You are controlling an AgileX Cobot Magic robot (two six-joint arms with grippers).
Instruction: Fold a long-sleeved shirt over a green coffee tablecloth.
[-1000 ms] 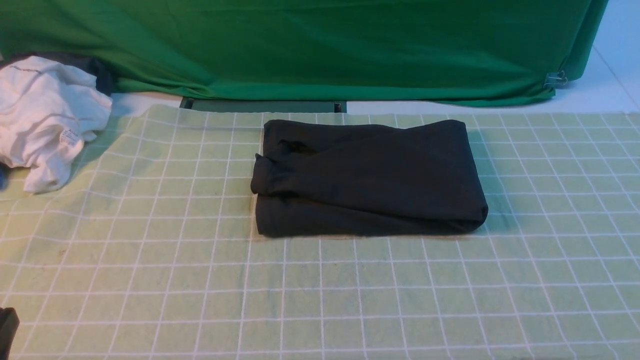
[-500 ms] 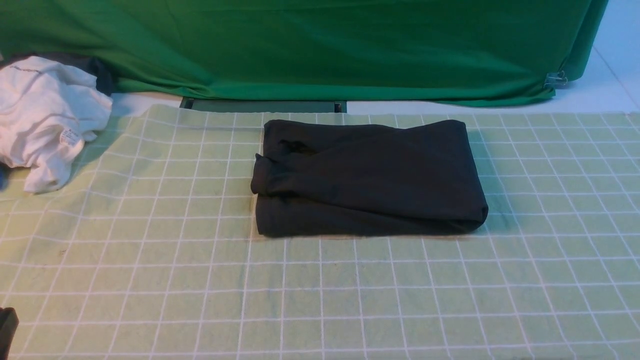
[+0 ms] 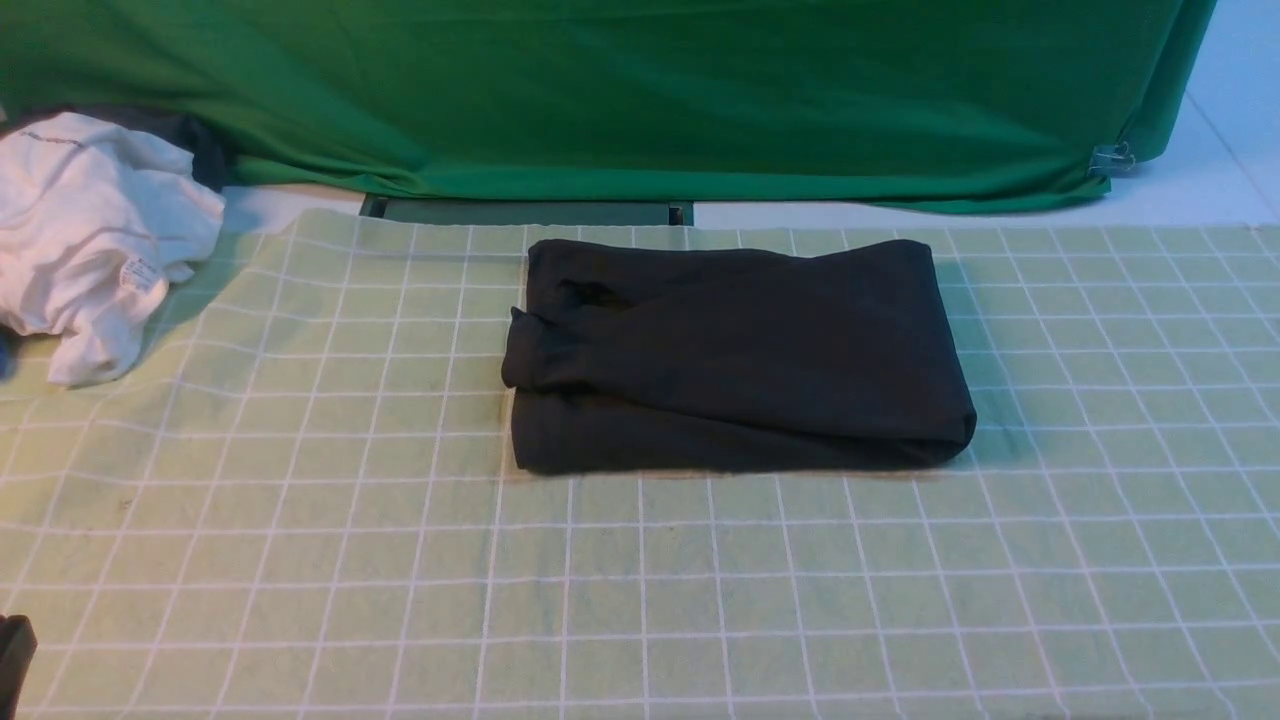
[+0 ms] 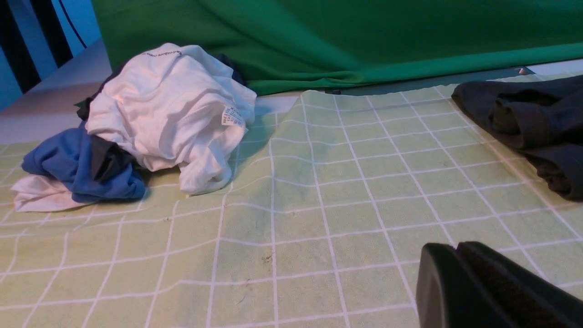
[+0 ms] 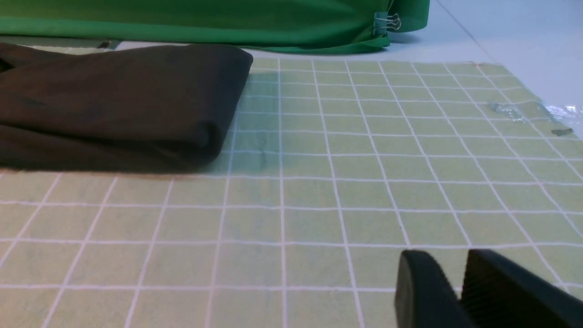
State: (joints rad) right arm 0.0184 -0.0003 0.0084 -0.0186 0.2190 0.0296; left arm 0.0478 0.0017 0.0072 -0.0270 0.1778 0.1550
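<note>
A: Near edge first?
B: Left gripper (image 4: 455, 255) low over the green coffee tablecloth (image 3: 700, 600), jaws pressed together, empty. Right gripper (image 5: 460, 269): narrow gap between the pads, nothing in it.
A: Mid-cloth?
B: The long-sleeved shirt (image 3: 735, 355), folded into a black rectangle, lies flat on the grid.
A: Farther back?
B: White garment (image 3: 90, 235) crumpled far left; deep-green drape (image 3: 640, 90) behind; pale counter (image 3: 1200, 190).
A: Wrist-only details?
B: Left wrist shows a blue cloth (image 4: 77, 166) beside the white one; right wrist, a binder clip (image 5: 385, 20) on the drape.
</note>
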